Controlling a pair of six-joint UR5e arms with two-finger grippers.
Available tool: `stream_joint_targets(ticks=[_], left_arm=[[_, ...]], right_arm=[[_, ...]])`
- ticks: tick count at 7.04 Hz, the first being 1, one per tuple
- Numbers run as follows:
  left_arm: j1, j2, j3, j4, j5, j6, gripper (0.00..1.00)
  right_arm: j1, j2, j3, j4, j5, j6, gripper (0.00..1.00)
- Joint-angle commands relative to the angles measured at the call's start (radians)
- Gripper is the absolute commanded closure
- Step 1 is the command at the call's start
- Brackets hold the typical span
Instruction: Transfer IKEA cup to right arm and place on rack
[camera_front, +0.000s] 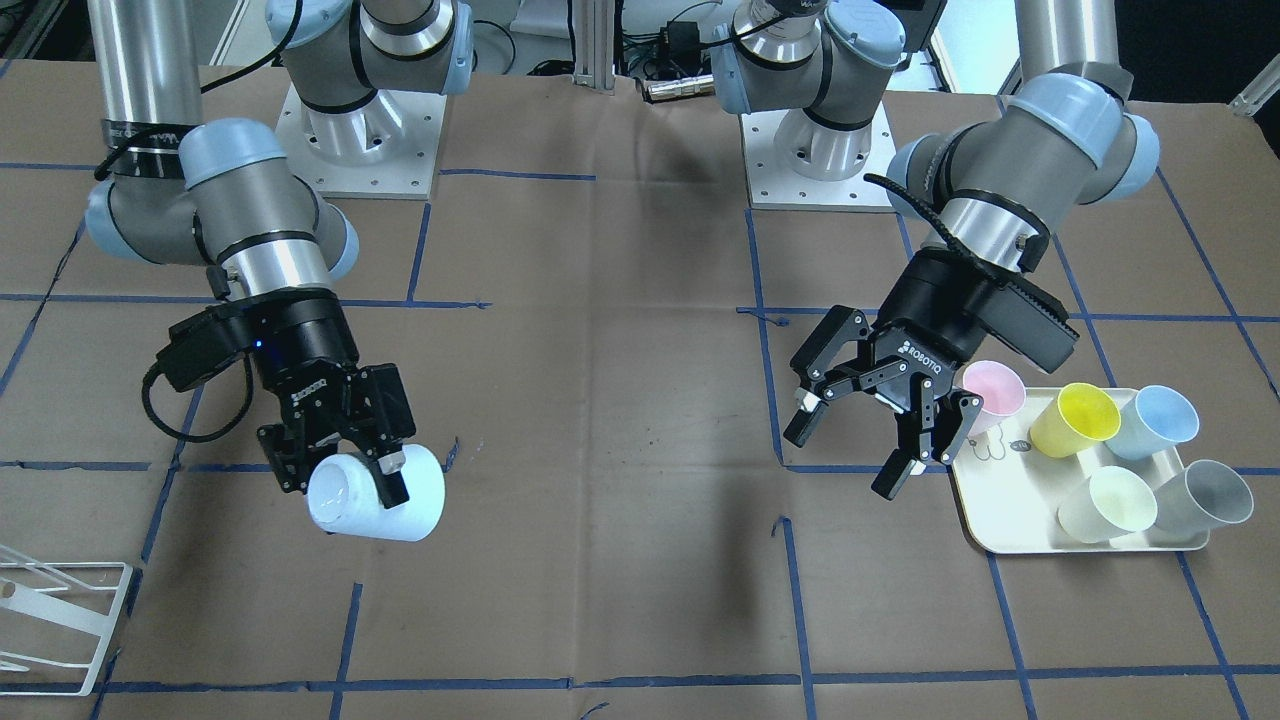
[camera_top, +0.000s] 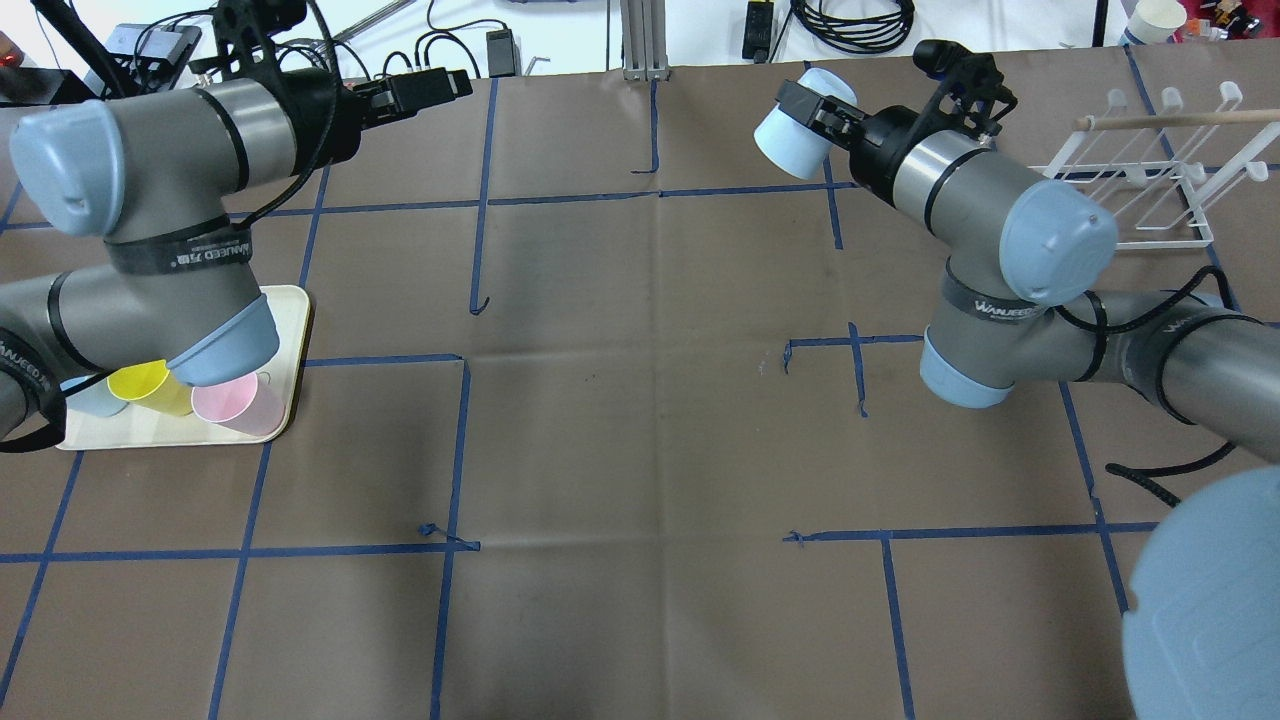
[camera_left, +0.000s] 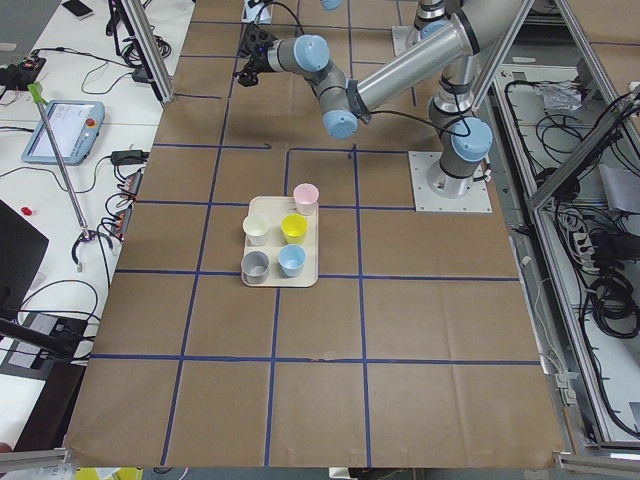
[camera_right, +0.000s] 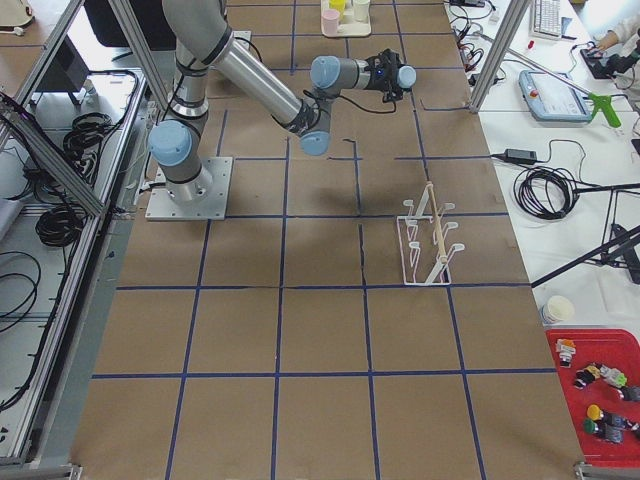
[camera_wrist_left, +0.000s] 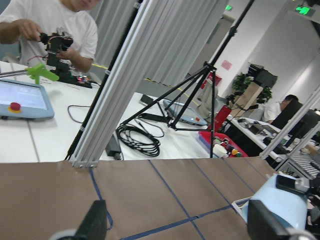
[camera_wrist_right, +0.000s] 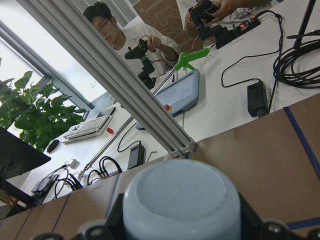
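My right gripper (camera_front: 385, 470) is shut on a pale blue cup (camera_front: 375, 495), held on its side above the table. In the overhead view the cup (camera_top: 795, 140) juts from the right gripper (camera_top: 835, 118), left of the white wire rack (camera_top: 1150, 190). The cup's base (camera_wrist_right: 182, 205) fills the bottom of the right wrist view. My left gripper (camera_front: 850, 445) is open and empty, just beside the cream tray (camera_front: 1000, 510). In the left wrist view its fingers (camera_wrist_left: 95, 222) stand wide apart, and the cup (camera_wrist_left: 280, 205) shows at the right edge.
The tray holds pink (camera_front: 990, 395), yellow (camera_front: 1075, 418), blue (camera_front: 1160, 420), cream (camera_front: 1105, 505) and grey (camera_front: 1205, 497) cups. The rack (camera_front: 60, 620) is near the table's far edge on my right, with a wooden rod (camera_top: 1170, 120) across it. Blue tape lines mark the brown table.
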Motion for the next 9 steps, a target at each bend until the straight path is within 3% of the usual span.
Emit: stream_joint_targets(ticks=[1,3,5,6,7,9], left_arm=[[-0.081,0.030,0.132,-0.378,0.273,0.003,0.02],[-0.082,0.045,0.199,-0.683,0.414,0.003,0.02],[-0.082,0.072,0.288,-1.007,0.462,0.004,0.02],[-0.085,0.059,0.327,-1.110,0.541,0.027,0.02],[-0.084,0.068,0.347,-1.184,0.545,0.043,0.02],[-0.084,0.077,0.350,-1.212,0.548,0.101,0.01]], right_arm=[[-0.159,0.000,0.000,0.081,0.036,-0.347,0.61],[-0.254,0.000,-0.015,0.111,0.039,-0.605,0.60],[-0.341,0.017,-0.112,0.111,0.036,-0.649,0.61],[-0.347,0.043,-0.182,0.112,0.037,-0.646,0.61],[-0.370,0.061,-0.213,0.109,0.031,-0.645,0.62],[-0.424,0.084,-0.237,0.100,0.042,-0.635,0.65]])
